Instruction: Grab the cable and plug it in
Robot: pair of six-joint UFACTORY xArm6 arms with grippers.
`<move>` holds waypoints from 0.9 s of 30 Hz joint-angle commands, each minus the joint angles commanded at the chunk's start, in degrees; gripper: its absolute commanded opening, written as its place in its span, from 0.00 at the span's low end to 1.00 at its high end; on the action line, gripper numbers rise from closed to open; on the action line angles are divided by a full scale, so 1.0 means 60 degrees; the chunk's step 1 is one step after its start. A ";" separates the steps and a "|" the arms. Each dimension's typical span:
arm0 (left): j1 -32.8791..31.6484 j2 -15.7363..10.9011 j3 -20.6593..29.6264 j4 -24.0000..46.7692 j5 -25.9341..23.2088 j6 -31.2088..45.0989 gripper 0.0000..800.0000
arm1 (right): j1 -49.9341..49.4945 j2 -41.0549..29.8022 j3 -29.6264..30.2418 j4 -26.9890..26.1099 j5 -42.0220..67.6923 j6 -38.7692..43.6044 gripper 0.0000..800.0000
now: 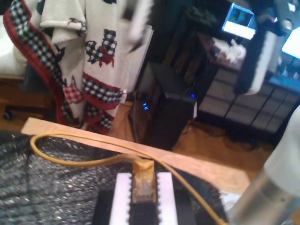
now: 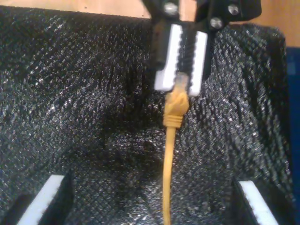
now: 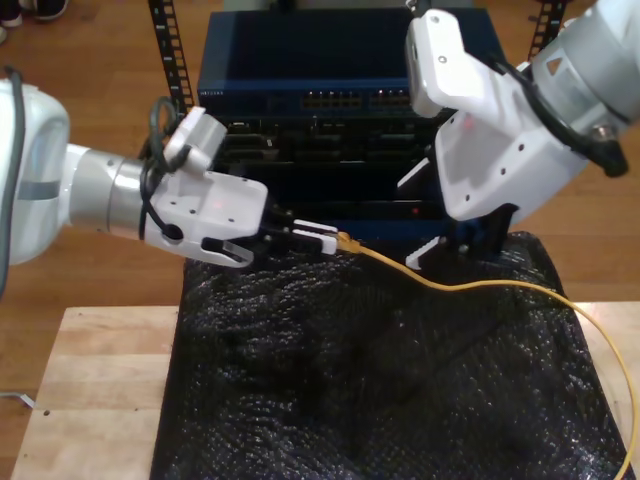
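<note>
The cable [image 3: 480,285] is held by its plug end between the closed white pads [image 2: 169,56] of my first gripper [image 3: 318,238], at the exterior view's left above the far edge of the black mat [image 3: 350,390]. From there it is trailed rightward across the mat and looped off its right edge. My second gripper [image 3: 440,250] is held spread open, empty, just beyond the cable on the right.

Clear plug of the cable [image 2: 176,107]: hidden between the white fingers [image 2: 165,56] of my first gripper [image 3: 335,238]; cable's far run cut by the exterior view's right edge; rack ports too small to read.
</note>
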 joint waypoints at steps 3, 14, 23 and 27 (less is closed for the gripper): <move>0.0293 0.0322 -0.0278 0.0000 0.0689 -0.0366 0.00 | 0.0015 -0.0366 0.0190 0.0029 -0.0015 -0.0234 0.98; 0.0777 0.0557 -0.0337 -0.0147 0.1685 -0.0484 0.00 | 0.0923 -0.1436 0.0894 0.0029 -0.1597 -0.1128 0.98; 0.0791 0.0908 -0.0513 -0.0337 0.2769 -0.0835 0.00 | 0.2095 -0.1495 0.1626 0.0000 -0.3634 -0.1802 0.98; 0.0791 0.0952 -0.0527 -0.0513 0.3018 -0.0850 0.00 | 0.2549 -0.1656 0.1802 0.0015 -0.4249 -0.1890 0.98</move>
